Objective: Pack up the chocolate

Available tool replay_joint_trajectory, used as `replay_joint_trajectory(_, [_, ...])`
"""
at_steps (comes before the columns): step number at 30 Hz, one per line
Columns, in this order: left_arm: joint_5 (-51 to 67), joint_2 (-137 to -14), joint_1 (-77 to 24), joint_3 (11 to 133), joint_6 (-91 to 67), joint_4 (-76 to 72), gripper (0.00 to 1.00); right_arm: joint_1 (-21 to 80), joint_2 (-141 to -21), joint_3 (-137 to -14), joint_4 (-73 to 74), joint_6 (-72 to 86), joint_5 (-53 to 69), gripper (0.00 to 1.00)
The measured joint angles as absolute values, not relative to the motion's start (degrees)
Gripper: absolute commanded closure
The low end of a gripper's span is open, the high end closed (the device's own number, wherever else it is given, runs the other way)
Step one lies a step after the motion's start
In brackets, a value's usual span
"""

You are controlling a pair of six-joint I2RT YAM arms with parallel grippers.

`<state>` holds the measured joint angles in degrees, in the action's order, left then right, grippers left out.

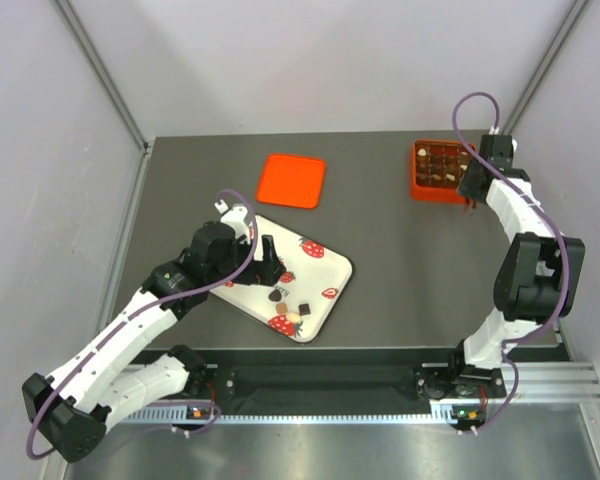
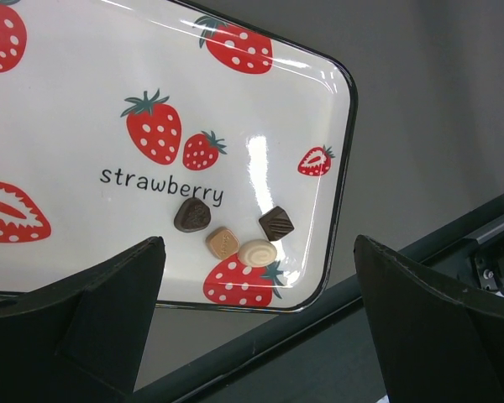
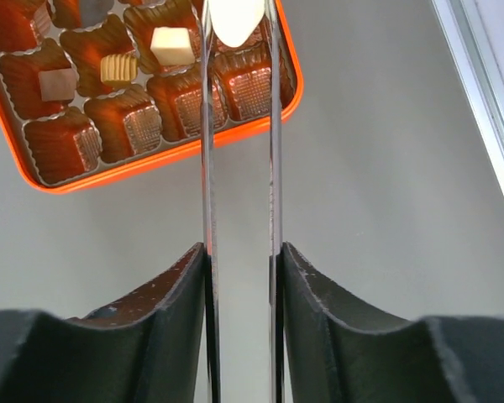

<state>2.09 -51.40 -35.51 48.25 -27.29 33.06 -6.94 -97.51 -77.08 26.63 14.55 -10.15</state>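
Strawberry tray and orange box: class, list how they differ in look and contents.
The strawberry tray is white, flat and printed with red berries; the orange box is orange with moulded cells. On the tray chocolates lie loose in a cluster; in the box each sits in its own cell. Both hold chocolates.

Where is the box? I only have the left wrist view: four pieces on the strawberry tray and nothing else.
Observer: The orange box sits at the far right of the table, well away from your tray.
Operator: What is the right arm doing?
Observer: The right pincer is closed on tweezers, which hold a cream-white piece over the box.
Operator: Any room left in there?
Observer: Yes, several empty cells show along the box edge nearest that pincer.
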Motion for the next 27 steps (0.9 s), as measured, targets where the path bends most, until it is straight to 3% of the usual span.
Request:
replay_joint_trajectory(18, [1.19, -51.37, -35.51, 48.86, -26.65, 33.26, 0.01, -6.92, -96.62, -79.22, 28.84, 13.93, -8.08, 0.59])
replay_joint_trajectory(27, [1.83, -49.71, -35.51, 49.08, -26.92, 33.34, 0.01, 0.10, -82.37, -74.78, 30.76, 13.63, -5.10, 0.58])
